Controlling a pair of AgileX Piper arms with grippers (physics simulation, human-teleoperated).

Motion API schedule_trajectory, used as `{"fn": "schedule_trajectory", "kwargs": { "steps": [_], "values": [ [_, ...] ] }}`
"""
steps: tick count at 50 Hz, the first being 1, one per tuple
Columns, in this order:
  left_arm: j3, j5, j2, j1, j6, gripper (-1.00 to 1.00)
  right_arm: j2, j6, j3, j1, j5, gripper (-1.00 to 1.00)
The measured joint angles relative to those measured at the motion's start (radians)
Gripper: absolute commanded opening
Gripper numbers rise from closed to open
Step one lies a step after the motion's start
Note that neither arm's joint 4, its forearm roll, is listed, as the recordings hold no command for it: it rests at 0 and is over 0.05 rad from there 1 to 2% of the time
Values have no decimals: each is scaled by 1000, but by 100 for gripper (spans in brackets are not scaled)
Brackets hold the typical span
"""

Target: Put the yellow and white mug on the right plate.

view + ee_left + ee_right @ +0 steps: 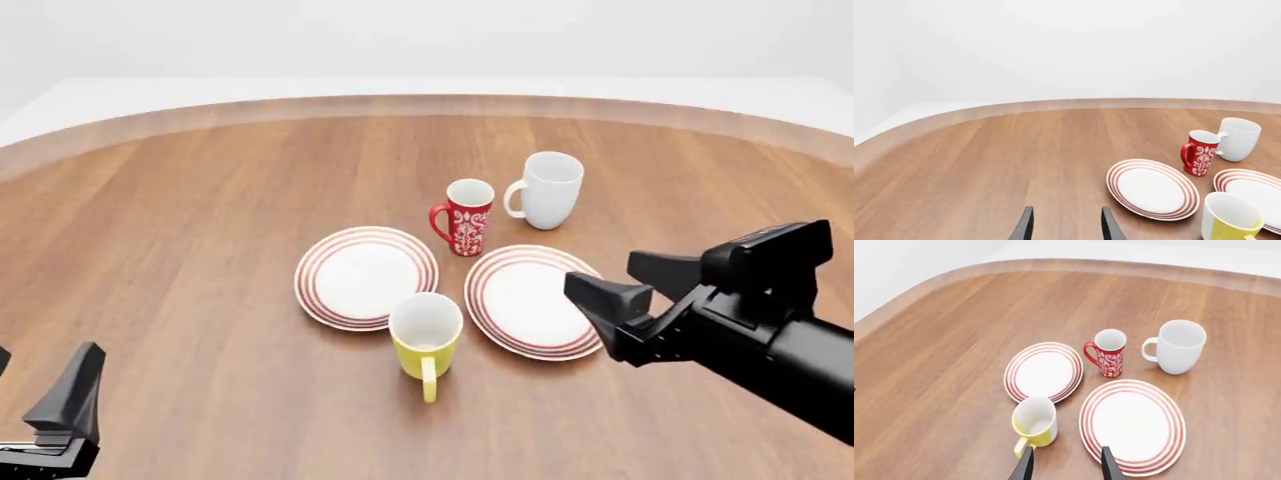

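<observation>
From the front camera I saw the yellow and white mug (427,342) standing upright on the wooden table (187,250), a little below the middle of the frame, its yellow handle turned toward the bottom edge. It sat in the gap between the two red-ringed plates, just below them, with its rim close to both. The right plate (534,300) lay to the right of centre and carried nothing; the smaller left plate (366,277) lay just left of centre, also bare. Above the plates stood the red patterned mug (466,217), and right of it the white mug (547,189), the two near each other.

My right gripper (617,290) hung at the right side of the frame, over the right plate's outer edge, fingers spread and holding nothing. In its wrist view the two dark fingertips (1025,467) showed apart, with the yellow mug just beside them.

My left gripper (34,385) sat low in the bottom left corner, well apart from the crockery. Its wrist view showed the fingers (1024,227) parted over bare wood, empty.
</observation>
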Motion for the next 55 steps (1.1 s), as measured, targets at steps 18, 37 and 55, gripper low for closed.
{"fn": "schedule_trajectory", "kwargs": {
  "steps": [18, 37, 55],
  "values": [
    [0, 0, 0, 0, 0, 100, 116, 60, 41, 53, -125, 100],
    [0, 0, 0, 0, 0, 100, 258, 138, 101, 120, -307, 100],
    [0, 0, 0, 0, 0, 100, 373, 141, 92, 148, -396, 100]
  ]
}}
